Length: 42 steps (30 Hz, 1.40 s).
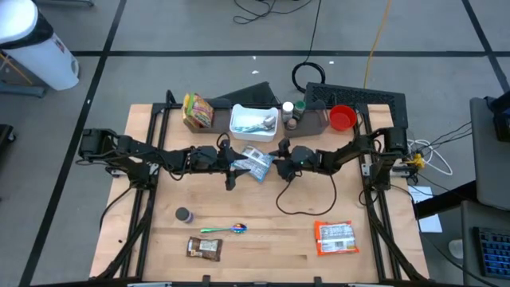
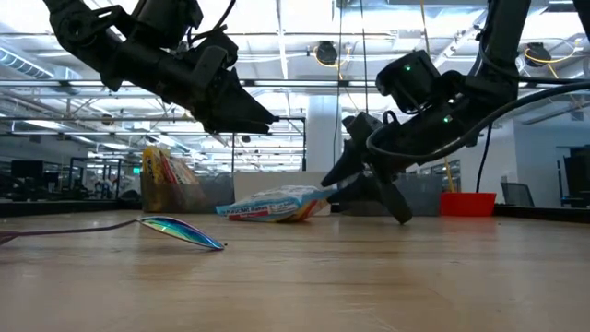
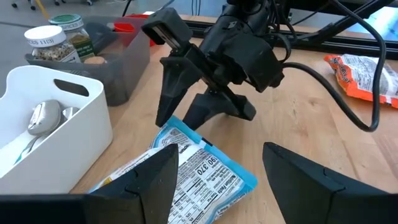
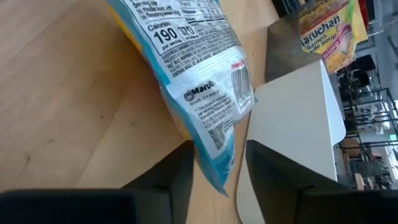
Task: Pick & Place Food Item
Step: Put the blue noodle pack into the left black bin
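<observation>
My right claw [image 4: 214, 163] is partly closed around one end of the blue packet [image 1: 256, 163]. In my right wrist view the edge of the packet runs down between my two dark fingers [image 4: 283, 171]. I cannot tell whether the fingers press on it yet.

My left claw [image 3: 214, 180] stands open. Its two fingers are spread with the other end of the packet just below the gap, and nothing is held.

The packet is a flat pouch of glossy crinkled film, light blue with a white panel of printed text. It lies on the tabletop [image 1: 263, 215] toward the far edge, near the middle of that edge, directly between my two claws. In the low view its end near my right claw is raised slightly off the wood.

The tabletop is pale planked wood with a smooth matte surface.

The white bin [image 1: 254, 121] is smooth rigid plastic, rectangular with rounded corners and a handle slot. It sits at the far edge just behind the packet, with metal spoons [image 3: 40, 118] inside.

A yellow noodle pack [image 1: 197, 110] stands beside the bin, toward the far left corner.
</observation>
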Motion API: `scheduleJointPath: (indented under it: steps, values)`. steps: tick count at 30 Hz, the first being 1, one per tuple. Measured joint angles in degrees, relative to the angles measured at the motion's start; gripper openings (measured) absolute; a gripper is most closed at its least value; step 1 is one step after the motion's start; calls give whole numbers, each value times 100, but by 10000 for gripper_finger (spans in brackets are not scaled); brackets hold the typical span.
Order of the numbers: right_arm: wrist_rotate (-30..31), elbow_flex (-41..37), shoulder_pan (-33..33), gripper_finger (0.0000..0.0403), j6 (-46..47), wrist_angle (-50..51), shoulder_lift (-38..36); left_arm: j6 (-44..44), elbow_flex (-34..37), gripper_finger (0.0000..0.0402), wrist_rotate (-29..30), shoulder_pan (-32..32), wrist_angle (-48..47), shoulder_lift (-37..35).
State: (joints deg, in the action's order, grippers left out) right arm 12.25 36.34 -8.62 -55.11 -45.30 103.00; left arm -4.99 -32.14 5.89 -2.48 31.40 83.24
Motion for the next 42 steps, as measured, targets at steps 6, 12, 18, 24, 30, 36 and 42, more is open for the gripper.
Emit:
scheduleJointPath:
  steps: [6, 12, 18, 24, 30, 36, 42]
  values:
    - [-6, 0, -2, 86, 195, 11, 0, 0, 0, 244, 0, 0, -3, 0]
    - [-9, -2, 7, 12, 254, 11, 0, 2, 0, 244, 0, 0, -4, 0]
    - [-7, -9, 23, 3, 723, -22, -164, -7, 0, 244, 4, 0, 4, 0]
    - [17, 36, 126, 1, 1400, 542, -1062, 77, -108, 244, 6, -17, -44, 0]
    - [452, 945, 201, 0, 2160, 3308, -2130, 855, -1327, 244, 20, -17, -2004, -122]
    - [408, 2481, 199, 0, 2883, 5949, -2182, 1031, -3147, 244, 162, -68, -4199, -121]
    - [-59, 2992, 197, 0, 2807, 6274, -2024, 218, -4205, 244, 166, -216, -5141, -123]
